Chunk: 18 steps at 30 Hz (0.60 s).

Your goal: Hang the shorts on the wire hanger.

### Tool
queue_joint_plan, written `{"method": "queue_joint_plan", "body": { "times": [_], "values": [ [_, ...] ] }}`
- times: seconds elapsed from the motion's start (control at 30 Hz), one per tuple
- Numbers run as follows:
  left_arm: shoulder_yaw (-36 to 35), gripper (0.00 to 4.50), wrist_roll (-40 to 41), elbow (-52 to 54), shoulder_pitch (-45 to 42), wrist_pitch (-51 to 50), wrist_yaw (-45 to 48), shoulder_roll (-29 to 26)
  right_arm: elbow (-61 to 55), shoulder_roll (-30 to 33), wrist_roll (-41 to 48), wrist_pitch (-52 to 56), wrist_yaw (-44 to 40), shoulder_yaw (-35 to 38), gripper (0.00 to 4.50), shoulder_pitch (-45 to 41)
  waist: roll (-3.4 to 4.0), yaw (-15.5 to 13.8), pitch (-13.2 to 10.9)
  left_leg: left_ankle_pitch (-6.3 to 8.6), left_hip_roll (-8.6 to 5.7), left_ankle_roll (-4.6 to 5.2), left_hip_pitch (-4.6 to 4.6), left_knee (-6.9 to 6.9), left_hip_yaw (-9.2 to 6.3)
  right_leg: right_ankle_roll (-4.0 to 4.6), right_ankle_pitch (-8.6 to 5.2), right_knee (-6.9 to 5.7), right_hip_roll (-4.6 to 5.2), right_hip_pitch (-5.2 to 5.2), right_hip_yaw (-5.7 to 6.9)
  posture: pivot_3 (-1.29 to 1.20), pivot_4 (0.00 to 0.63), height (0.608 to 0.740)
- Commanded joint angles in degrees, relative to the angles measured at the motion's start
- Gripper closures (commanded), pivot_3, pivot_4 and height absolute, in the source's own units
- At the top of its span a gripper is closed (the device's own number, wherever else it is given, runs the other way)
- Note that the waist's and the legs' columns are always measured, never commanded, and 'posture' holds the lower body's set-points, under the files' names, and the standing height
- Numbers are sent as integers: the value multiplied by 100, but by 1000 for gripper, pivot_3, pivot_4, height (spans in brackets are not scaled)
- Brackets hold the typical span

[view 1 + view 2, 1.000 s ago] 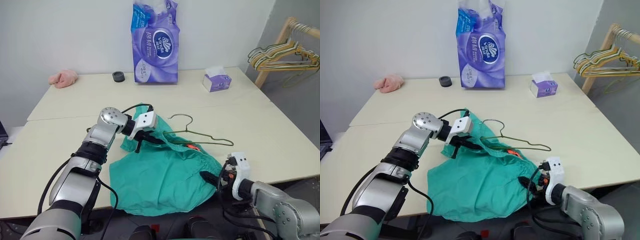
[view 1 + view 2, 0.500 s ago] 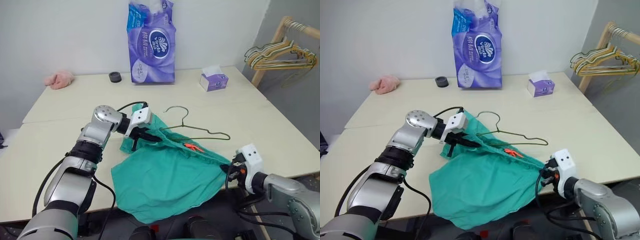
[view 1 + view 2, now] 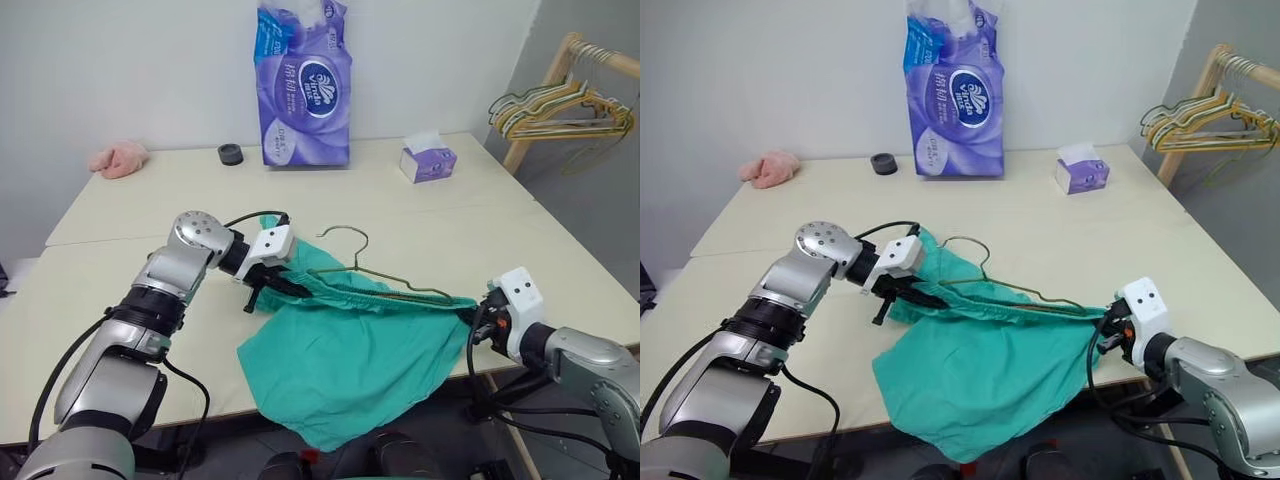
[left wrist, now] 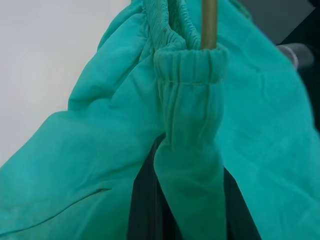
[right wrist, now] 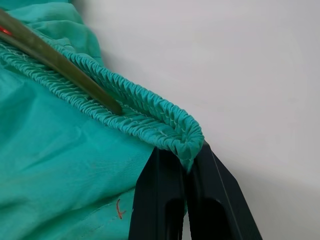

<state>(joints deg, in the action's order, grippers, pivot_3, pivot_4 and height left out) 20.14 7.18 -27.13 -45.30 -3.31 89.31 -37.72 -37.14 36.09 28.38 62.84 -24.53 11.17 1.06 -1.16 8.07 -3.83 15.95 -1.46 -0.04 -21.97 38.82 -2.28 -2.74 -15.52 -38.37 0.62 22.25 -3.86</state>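
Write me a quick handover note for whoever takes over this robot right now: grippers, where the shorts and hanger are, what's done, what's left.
Left gripper: shut on the shorts' waistband at its left end.
Right gripper: shut on the waistband's right end.
The shorts hang stretched between both grippers, legs draping over the table front edge.
The wire hanger has its bar running inside the waistband, hook sticking out above the table.
Done: both ends gripped, waistband pulled taut along the hanger bar.
Left: judge whether the shorts sit securely on the hanger, then release.
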Motion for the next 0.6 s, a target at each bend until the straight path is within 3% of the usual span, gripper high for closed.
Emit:
{"method": "queue_joint_plan", "body": {
  "times": [0.03, 0.37, 0.5, 0.6],
  "values": [
    [-69, 4500, -282, -246, -150, 297, -157, -19, -253, 236, -5, -120, -64, 217, 4480, -42, 0, 3, 0, 0, 0, 0, 0, 0, 0, 0, 0, 0, 0, 0, 0, -210, 29, 740],
    [-53, 4500, -518, -462, -140, 512, -188, 90, -522, 966, -133, -493, -411, -14, 4480, -236, 0, 7, 0, 0, 0, 0, 0, 0, 3, -1, -1, 0, 0, 1, -2, -222, 33, 740],
    [-255, 4500, -404, -352, -216, 321, -659, 443, -698, 1656, -189, -620, -835, -668, 4480, -1187, 8, 16, -6, 0, -1, 0, 1, 1, 10, -2, -1, 1, 1, 1, -8, -222, 33, 740],
    [-239, 4500, -507, -234, -206, 378, -860, 521, -625, 1755, -292, -612, -894, -1178, 4480, -1910, 7, 32, -6, 0, 2, 1, 0, -1, 3, -3, -2, 7, 0, 1, -1, -226, 34, 740]
  ]
}}
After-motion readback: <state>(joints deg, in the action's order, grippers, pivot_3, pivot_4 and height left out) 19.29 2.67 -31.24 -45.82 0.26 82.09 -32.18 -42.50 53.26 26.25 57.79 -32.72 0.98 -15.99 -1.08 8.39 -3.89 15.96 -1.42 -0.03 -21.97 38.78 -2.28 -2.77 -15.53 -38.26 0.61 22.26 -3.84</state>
